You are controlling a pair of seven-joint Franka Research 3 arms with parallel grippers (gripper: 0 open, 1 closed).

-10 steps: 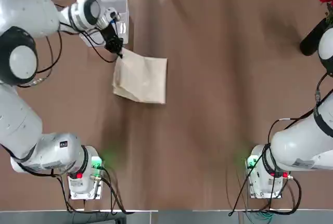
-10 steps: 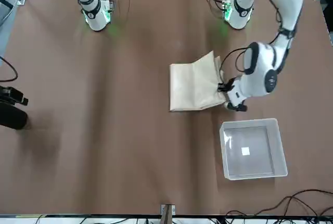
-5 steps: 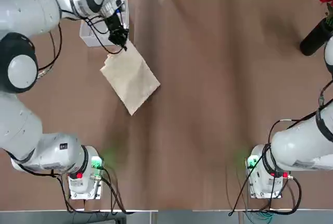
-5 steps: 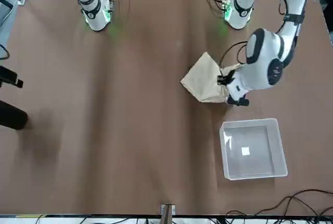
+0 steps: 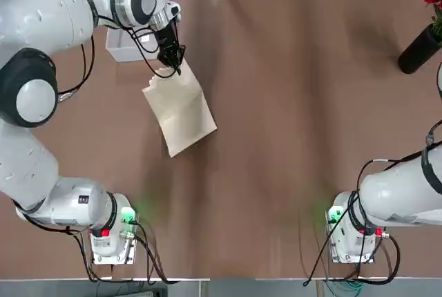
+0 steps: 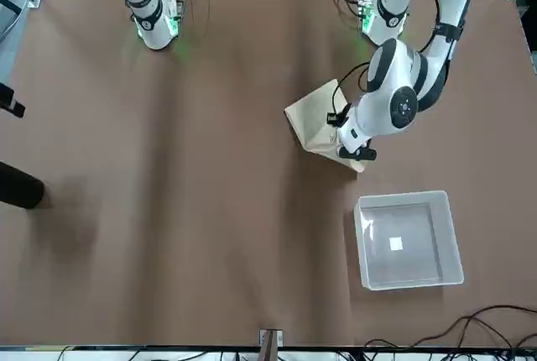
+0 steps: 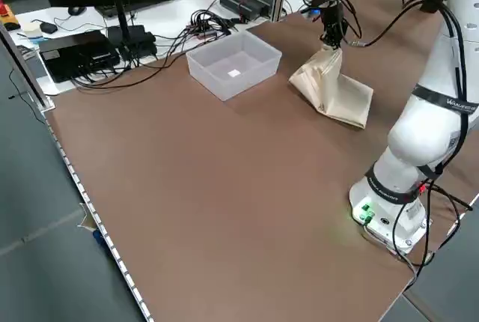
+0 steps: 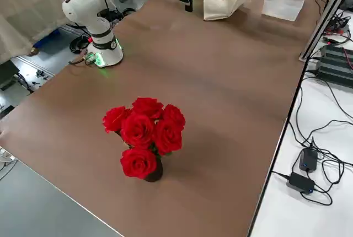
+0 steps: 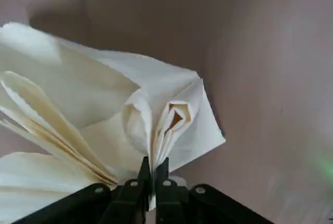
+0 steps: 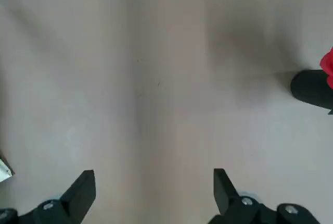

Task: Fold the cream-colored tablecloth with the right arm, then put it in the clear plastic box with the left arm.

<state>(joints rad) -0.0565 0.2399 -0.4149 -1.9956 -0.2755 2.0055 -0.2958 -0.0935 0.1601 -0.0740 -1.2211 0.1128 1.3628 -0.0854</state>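
Note:
The cream-colored tablecloth (image 5: 181, 107) lies folded on the brown table, one corner lifted. My left gripper (image 5: 178, 64) is shut on that raised corner, just right of the clear plastic box (image 5: 124, 47), which the left arm partly hides. Seen from the front, the tablecloth (image 6: 312, 119) hangs from the left gripper (image 6: 359, 153), apart from the box (image 6: 409, 196). The left wrist view shows the left gripper (image 9: 151, 174) pinching bunched layers of the tablecloth (image 9: 104, 109). My right gripper (image 10: 153, 187) is open, high above bare table, holding nothing.
A black vase of red roses (image 8: 144, 132) stands near the table's right edge (image 5: 418, 48). Cables and electronics (image 7: 112, 45) lie on the white bench beyond the far edge. The two arm bases (image 5: 110, 231) sit at the near edge.
The left gripper has lifted the tablecloth's corner and swung it slightly right, away from the box; the tablecloth has turned and bunched. The right arm has drawn back towards its base.

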